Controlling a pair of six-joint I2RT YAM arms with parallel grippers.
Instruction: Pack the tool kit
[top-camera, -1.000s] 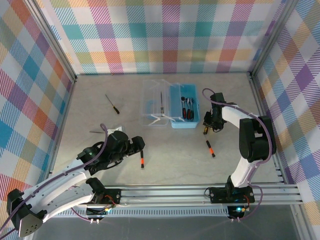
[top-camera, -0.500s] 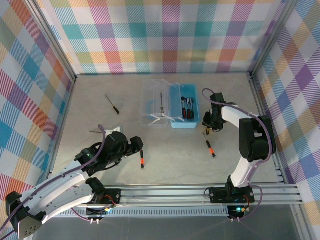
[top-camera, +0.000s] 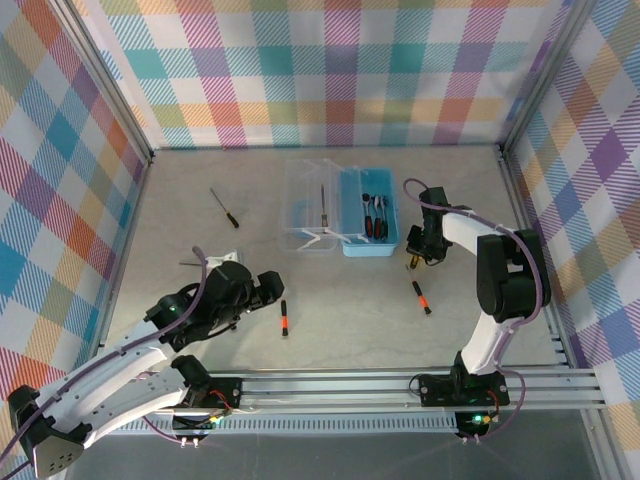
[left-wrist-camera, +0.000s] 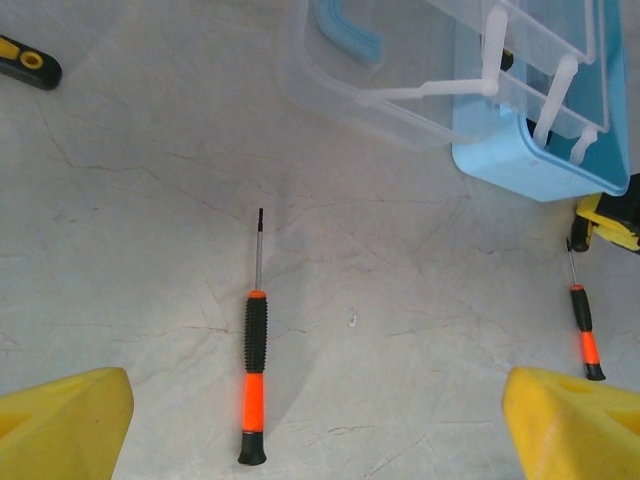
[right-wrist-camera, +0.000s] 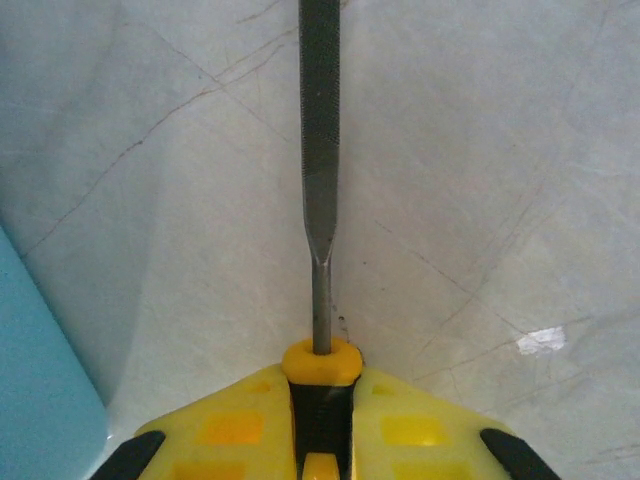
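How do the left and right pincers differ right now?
The left pincer is open wide and empty; the right pincer is closed on the handle of a file. The left pincer faces an orange-and-black screwdriver lying on the table; the right pincer sits beside the blue box. Both have yellow fingers.

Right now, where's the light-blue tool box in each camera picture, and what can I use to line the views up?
Top external: light-blue box, mid-table, clear lid open to its left.
Left wrist: upper right corner, behind the lid.
Right wrist: blue sliver at the lower left edge.
Shared landmark: the right hand, beside the box's right side, shut on a slim metal tool.
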